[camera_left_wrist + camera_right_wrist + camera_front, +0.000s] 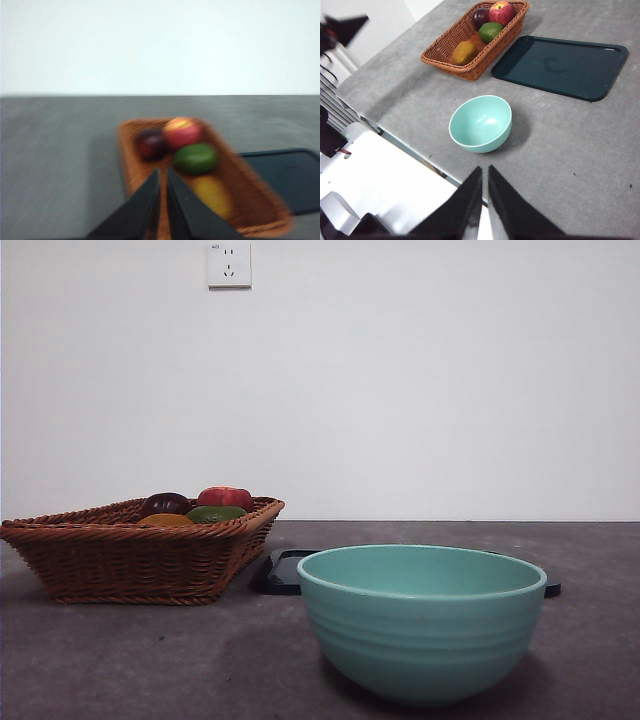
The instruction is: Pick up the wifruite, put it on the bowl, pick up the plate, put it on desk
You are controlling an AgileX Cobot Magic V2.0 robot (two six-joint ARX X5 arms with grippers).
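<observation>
Left gripper moving, right idle, both clear of objects. Left gripper: jaws closed nearly tip to tip, nothing between them, held well short of wicker basket, pointing toward it. Wifruite lies in basket well beyond jaw tips, not touching; green fruit, red fruit, dark purple fruit farther out. View blurred. Right gripper: jaws likewise pressed near together, empty, high over desk edge. Bowl sits ahead of tips, well apart, empty. Dark tray beyond bowl, beside basket.
</observation>
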